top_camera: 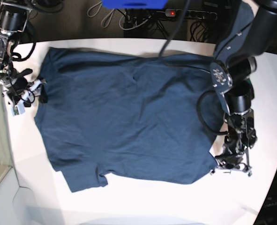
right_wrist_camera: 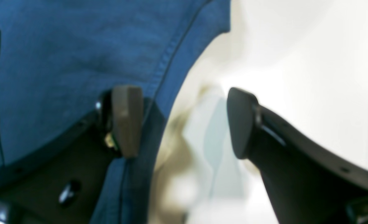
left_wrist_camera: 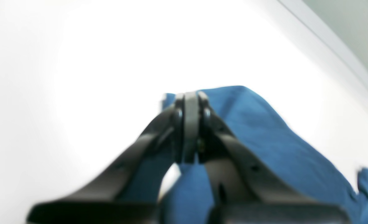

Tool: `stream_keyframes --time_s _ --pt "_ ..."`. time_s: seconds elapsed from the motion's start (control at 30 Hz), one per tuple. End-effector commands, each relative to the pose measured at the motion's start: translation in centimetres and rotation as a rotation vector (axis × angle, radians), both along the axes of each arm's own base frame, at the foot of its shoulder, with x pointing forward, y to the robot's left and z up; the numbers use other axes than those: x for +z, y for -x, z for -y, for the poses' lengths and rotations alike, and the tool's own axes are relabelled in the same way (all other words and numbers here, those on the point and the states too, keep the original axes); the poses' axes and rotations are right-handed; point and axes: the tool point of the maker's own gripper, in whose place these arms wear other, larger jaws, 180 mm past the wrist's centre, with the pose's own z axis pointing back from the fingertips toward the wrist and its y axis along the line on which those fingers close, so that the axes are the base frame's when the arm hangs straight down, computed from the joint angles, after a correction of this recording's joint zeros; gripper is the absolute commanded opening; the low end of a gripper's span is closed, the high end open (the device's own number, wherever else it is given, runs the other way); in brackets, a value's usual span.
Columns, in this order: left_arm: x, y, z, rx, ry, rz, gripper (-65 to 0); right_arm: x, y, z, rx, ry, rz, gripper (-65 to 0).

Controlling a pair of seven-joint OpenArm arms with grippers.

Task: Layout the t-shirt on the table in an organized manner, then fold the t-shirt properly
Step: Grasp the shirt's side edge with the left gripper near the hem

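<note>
A robotics lab: two black robot arms (top_camera: 243, 42) flank a white surface (top_camera: 152, 201), with tangled cables (top_camera: 129, 18) and a lit power strip (top_camera: 185, 14) beyond its far edge.

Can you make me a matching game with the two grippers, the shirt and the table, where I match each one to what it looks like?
Things:
1. left gripper
2. right gripper
3. t-shirt
4. table

Descriptions:
A. white and smooth
B. jaws wide apart at the shirt's hem
C. dark blue, spread out flat
D. pinched shut on a bit of cloth

Pairs: 1-D, 2-B, 3-C, 4-A
</note>
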Motion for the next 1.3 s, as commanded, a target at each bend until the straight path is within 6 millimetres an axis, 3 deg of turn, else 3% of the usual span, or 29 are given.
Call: stream_keyframes --time_s 0.0,0.4,0.53,0.6,0.73,0.83,1.0,1.13,1.2,1.27 --pt "2.1 -1.6 -0.2 0.008 0.002 0.057 -65.0 -0.9 1.6 1.6 0.001 0.057 -0.081 -22.5" --pt "-0.1 -2.3 5.0 -0.144 -0.078 -0.016 -65.0 -1.4 2.4 1.5 0.007 0.058 -0.102 -22.5" --pt "-2.7 -0.4 5.9 -0.187 -0.060 -0.097 -65.0 -0.9 2.2 2.9 0.000 0.072 -0.071 -22.5" --pt "-3.2 0.5 6.7 -0.204 -0.054 -0.110 -65.0 -1.0 2.4 5.0 -0.022 0.092 -0.079 -22.6" --pt "-2.6 2.9 6.6 -0.246 -0.096 -0.127 -65.0 1.5 -0.3 7.9 -0.054 0.121 -0.020 -22.6" --pt "-2.0 5.5 7.8 -0.291 -0.102 -0.160 -65.0 5.2 -2.4 7.5 -0.014 0.179 0.072 -22.6" --pt "1.8 7.5 7.9 -0.289 -0.172 -0.060 -65.0 9.9 -4.5 1.3 0.073 0.228 0.165 -22.6" --pt "3.2 7.3 7.3 -0.281 -0.197 -0.026 -65.0 10.8 -5.1 -6.2 0.148 0.154 0.223 -22.5" --pt "3.5 7.0 7.2 -0.277 -0.199 -0.016 -65.0 10.1 -5.1 -10.0 0.200 0.098 0.223 -22.5" --pt "3.3 6.1 7.4 -0.281 -0.184 -0.023 -65.0 8.7 -5.0 -12.4 0.224 0.047 0.197 -22.5"
